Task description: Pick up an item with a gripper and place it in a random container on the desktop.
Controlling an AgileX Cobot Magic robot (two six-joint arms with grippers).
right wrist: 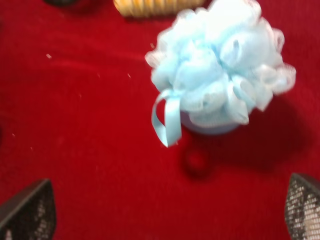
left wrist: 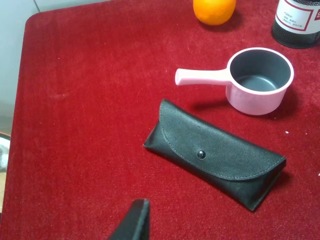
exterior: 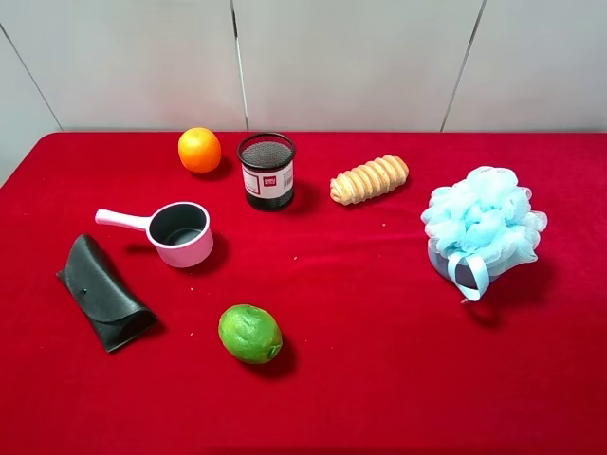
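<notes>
Exterior high | 1 pouf (exterior: pixel 485 223) | 1 bowl (exterior: pixel 440 261) | 1 lime (exterior: pixel 249 333)

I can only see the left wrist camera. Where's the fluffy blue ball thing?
Observer: The blue pouf is far right in the high view, sitting on a blue bowl.
Operator: Is a claw holding it?
Observer: No. The right claw is open, and it isn't touching the pouf.
Operator: Is there any fruit besides my orange?
Observer: Yes, a green lime lies near the front edge.
</notes>
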